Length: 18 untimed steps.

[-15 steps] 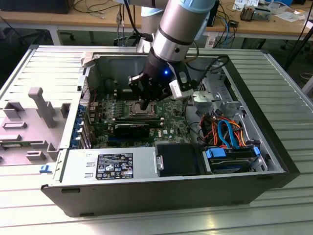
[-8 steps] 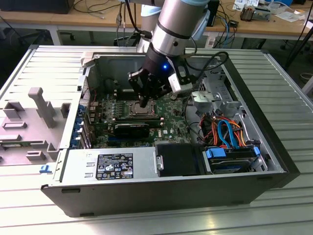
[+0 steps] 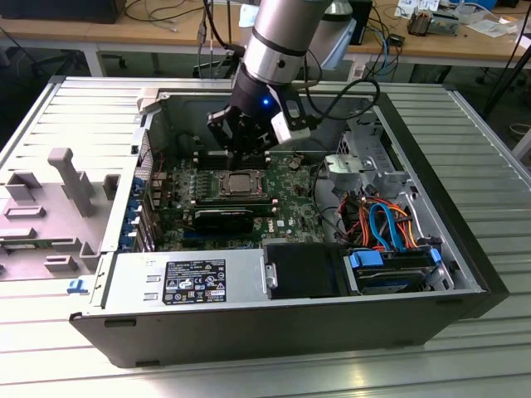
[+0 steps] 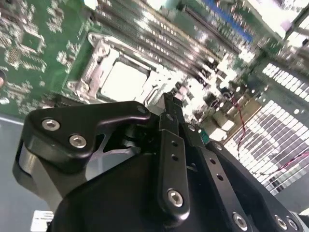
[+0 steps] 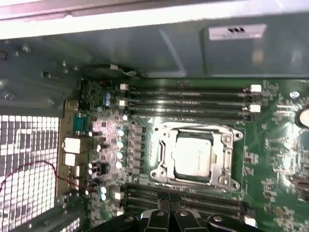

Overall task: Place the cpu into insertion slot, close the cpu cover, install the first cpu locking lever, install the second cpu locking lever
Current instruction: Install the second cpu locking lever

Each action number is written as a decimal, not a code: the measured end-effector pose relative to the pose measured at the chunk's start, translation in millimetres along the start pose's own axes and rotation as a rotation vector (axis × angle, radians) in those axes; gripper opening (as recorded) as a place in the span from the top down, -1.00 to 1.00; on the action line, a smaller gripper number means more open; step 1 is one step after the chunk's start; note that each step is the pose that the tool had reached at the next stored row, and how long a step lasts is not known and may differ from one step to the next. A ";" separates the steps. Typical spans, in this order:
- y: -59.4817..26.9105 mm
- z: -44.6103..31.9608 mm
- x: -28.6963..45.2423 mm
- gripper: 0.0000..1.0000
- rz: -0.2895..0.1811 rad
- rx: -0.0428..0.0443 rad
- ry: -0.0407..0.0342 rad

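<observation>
We see the open computer case (image 3: pixel 448 249) lying on a ribbed grey surface (image 3: pixel 50 124), wooden desks (image 3: pixel 99 29) behind, the cpu (image 5: pixel 194 154) sitting in its insertion slot (image 5: pixel 159 152), and the tool (image 5: pixel 170 212) pinched together above the board.

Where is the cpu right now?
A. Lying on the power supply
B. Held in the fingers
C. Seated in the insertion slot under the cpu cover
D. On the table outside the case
C: the cpu sits in the insertion slot, framed by the cpu cover.
</observation>
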<state>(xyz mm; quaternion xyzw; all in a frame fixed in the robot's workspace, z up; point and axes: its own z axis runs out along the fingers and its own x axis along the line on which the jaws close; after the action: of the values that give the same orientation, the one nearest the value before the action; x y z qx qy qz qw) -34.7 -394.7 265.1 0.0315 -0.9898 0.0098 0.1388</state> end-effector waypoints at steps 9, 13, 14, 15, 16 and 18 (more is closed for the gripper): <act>7.4 2.7 2.5 0.79 -0.001 -0.0034 -0.0177; 7.5 3.0 3.1 0.79 0.001 0.0016 -0.1036; 7.5 3.1 3.2 0.79 0.002 0.0026 -0.1228; 7.5 3.1 3.3 0.79 0.002 0.0038 -0.1412; 7.5 3.2 3.4 0.79 0.003 0.0056 -0.1707; 7.5 3.2 3.6 0.79 0.004 0.0081 -0.2113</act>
<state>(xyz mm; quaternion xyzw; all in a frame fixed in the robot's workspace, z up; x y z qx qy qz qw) -39.5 -387.5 262.9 0.0309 -0.9989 0.0108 0.0335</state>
